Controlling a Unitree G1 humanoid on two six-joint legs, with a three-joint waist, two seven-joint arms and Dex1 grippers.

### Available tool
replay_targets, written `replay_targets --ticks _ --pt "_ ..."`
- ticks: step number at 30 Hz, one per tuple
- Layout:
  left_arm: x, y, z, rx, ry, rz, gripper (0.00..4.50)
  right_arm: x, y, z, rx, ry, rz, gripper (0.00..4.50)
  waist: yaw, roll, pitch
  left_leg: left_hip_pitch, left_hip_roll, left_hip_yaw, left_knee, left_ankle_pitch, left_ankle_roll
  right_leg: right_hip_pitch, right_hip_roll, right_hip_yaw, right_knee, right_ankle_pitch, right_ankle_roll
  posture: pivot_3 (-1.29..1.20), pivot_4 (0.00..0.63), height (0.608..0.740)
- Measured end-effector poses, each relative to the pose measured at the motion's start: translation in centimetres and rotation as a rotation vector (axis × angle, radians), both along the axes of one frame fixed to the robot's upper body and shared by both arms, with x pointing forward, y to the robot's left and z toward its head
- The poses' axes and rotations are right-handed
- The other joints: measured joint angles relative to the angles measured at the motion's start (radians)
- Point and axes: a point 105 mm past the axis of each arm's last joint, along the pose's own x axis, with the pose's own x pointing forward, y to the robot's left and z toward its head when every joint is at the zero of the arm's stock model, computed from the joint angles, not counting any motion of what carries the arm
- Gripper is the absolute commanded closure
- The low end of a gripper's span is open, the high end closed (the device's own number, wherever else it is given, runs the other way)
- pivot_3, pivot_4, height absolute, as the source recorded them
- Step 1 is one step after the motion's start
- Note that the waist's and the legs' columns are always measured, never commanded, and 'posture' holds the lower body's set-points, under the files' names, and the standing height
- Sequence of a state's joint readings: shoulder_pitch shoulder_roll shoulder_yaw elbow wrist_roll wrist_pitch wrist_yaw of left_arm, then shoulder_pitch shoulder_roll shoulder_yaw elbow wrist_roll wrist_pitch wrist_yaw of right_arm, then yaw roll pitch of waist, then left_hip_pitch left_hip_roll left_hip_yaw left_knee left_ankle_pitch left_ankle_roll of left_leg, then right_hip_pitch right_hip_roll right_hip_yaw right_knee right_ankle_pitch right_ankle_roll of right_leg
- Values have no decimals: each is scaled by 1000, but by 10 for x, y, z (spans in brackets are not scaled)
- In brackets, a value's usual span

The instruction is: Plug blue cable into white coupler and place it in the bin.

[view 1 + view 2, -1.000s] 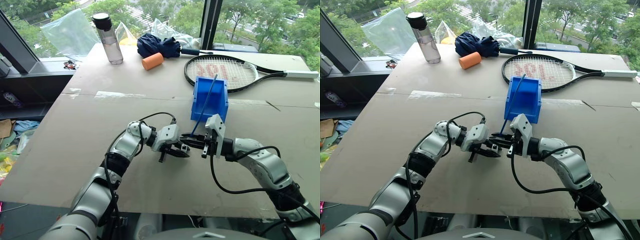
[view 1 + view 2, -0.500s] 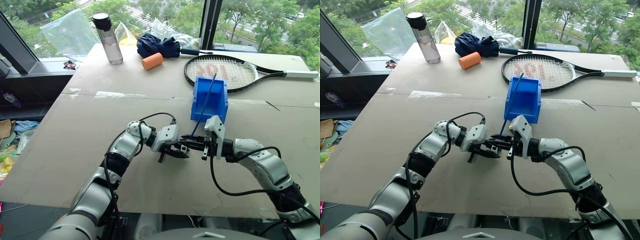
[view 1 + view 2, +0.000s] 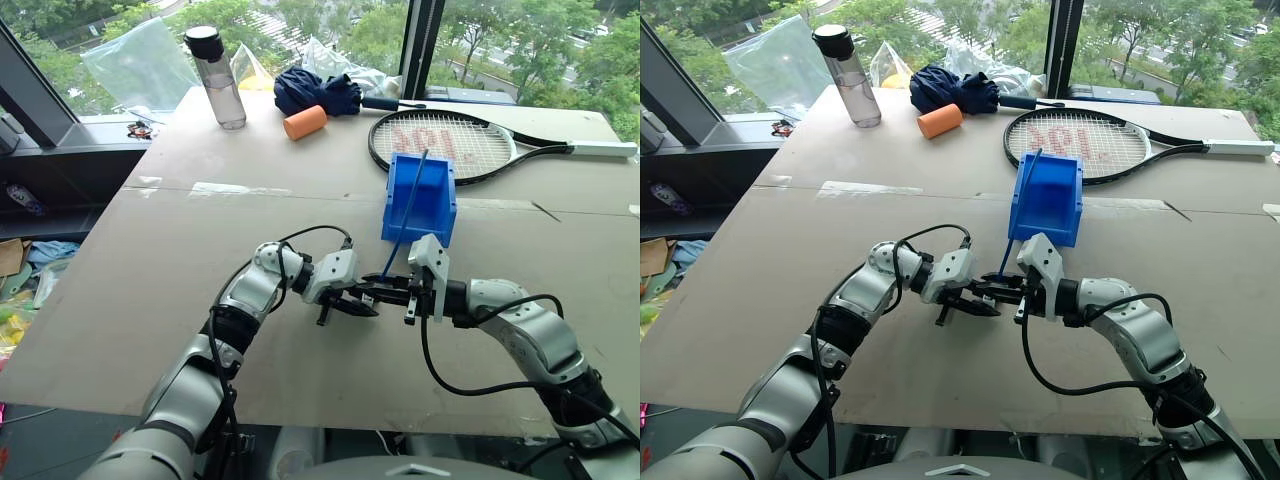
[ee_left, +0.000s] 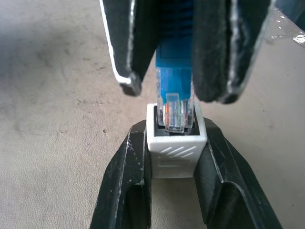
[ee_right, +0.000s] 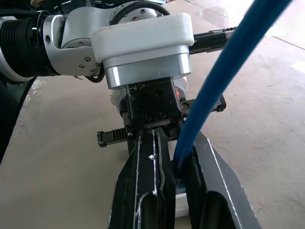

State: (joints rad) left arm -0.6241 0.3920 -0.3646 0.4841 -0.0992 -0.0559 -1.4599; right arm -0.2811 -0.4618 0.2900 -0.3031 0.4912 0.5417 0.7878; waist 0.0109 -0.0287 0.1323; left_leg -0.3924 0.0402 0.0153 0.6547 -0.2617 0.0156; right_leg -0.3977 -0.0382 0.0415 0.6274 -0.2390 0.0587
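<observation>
Near the front middle of the table [image 3: 150, 260], the white coupler [image 4: 175, 143] is being held by the left gripper [image 4: 174, 157], with one black finger pressed on each side of it. It is being held this way so that its dark hole is facing the other hand and is not being covered. It is also being kept from sliding away when it is being pushed.

The blue cable [image 3: 405, 215] is being held by the right gripper [image 3: 385, 290], and the fingers are being squeezed shut on the cable just behind its clear plug [image 4: 174, 113]. It is probably being gripped so close to the end so that the plug is being kept stiff and straight, not floppy. The two grippers are being pointed at each other, tip to tip, so that plug and hole are being lined up.

In the left wrist view, the clear plug is being pushed into the top of the coupler. Its tip is sitting inside the hole, but whether it has clicked all the way in cannot be told.

The rest of the cable is being left to stick up and away, in front of the bin [image 3: 420, 200]. The bin is being kept just behind the two hands, probably so that the joined parts are only being carried a short way to it. A racket [image 3: 450, 140] is lying farther back.
</observation>
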Motion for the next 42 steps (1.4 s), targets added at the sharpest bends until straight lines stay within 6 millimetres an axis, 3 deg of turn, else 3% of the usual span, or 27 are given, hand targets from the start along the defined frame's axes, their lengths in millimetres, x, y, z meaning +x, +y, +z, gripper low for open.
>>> replay_targets --ticks 15,27,28,29,32,34,38,42 --pt "0 0 -1 8 -3 3 3920 2 6 -1 -225 -155 57 4500 0 0 -1 2 0 0 0 0 0 0 0 0 1 0 0 0 150 740" --pt "1 0 -2 9 -7 17 3920 4 15 -6 -297 -137 84 4500 0 1 -2 5 0 1 0 0 0 2 0 1 4 0 0 0 150 740" --pt "1 1 -2 10 0 20 2810 4 15 -6 -285 -132 80 4500 -1 0 -3 5 0 1 0 0 0 2 1 1 4 0 0 0 150 740" --pt "0 0 0 -4 8 21 2568 4 15 -7 -256 -119 71 4500 -1 0 -3 5 0 1 0 0 0 2 1 1 4 0 0 0 150 740" --pt "-2 -2 12 -69 13 55 1100 7 12 -5 -143 -61 14 4500 -2 0 -2 5 1 1 0 0 0 2 1 2 5 0 0 0 150 740" --pt "-3 11 22 -121 28 151 305 14 3 3 -52 -9 -60 4500 -13 1 -2 5 1 1 0 0 0 1 1 2 6 0 0 0 150 740" --pt "-12 44 38 -221 67 399 305 47 -34 50 67 -46 -257 4500 -28 3 0 7 2 -1 -1 0 0 0 1 2 9 0 0 0 150 740" --pt "-25 50 59 -323 39 556 305 95 -54 93 97 -41 -407 4500 -30 3 0 9 2 1 -2 0 0 1 1 3 10 0 0 0 150 740"
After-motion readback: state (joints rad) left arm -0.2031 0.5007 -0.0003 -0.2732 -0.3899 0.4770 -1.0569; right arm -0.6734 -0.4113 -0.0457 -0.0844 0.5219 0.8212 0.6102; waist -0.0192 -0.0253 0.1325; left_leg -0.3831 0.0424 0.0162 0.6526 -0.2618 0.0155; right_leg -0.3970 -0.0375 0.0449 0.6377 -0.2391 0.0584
